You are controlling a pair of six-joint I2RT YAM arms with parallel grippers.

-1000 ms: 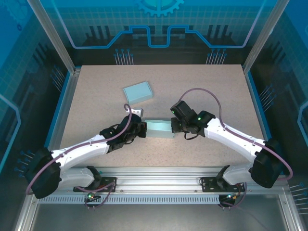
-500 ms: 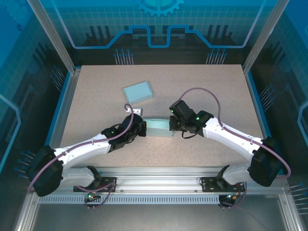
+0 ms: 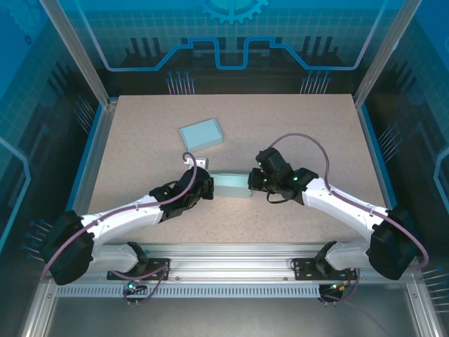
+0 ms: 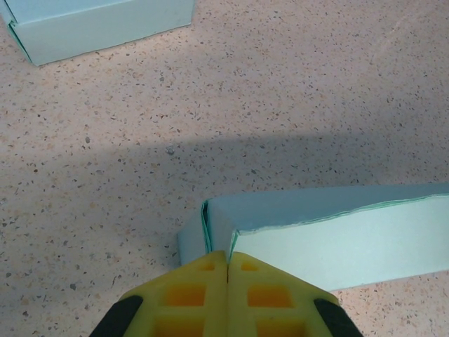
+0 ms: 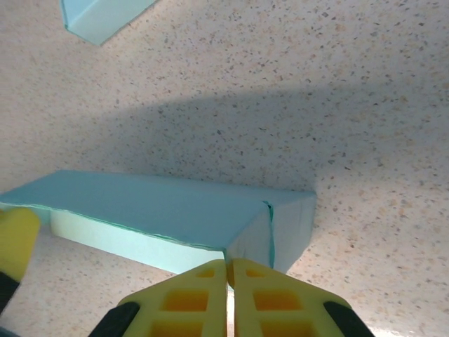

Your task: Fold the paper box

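Note:
The light blue paper box point(image 3: 230, 186) is held up above the speckled table between my two grippers. At its left end sits my left gripper point(image 3: 209, 188), shut. In the left wrist view the yellow fingertips point(image 4: 203, 270) of the left gripper point(image 4: 227, 256) press together against the corner of the box point(image 4: 330, 225), where the folded end flap meets the front panel. My right gripper point(image 3: 254, 184) is shut at the right end. In the right wrist view the right gripper point(image 5: 229, 265) touches the end flap of the box point(image 5: 147, 210). Whether either one pinches a flap edge is unclear.
A second, closed light blue box point(image 3: 200, 133) rests on the table behind and to the left, apart from the arms; it also appears as the box point(image 4: 98, 28) in the left wrist view and as the box point(image 5: 98, 17) in the right wrist view. Blue frame rails border the table point(image 3: 316, 133).
The right wrist has shifted slightly to the right and turned a little, and the box has crept a little away from the arms' bases. The left arm has barely moved.

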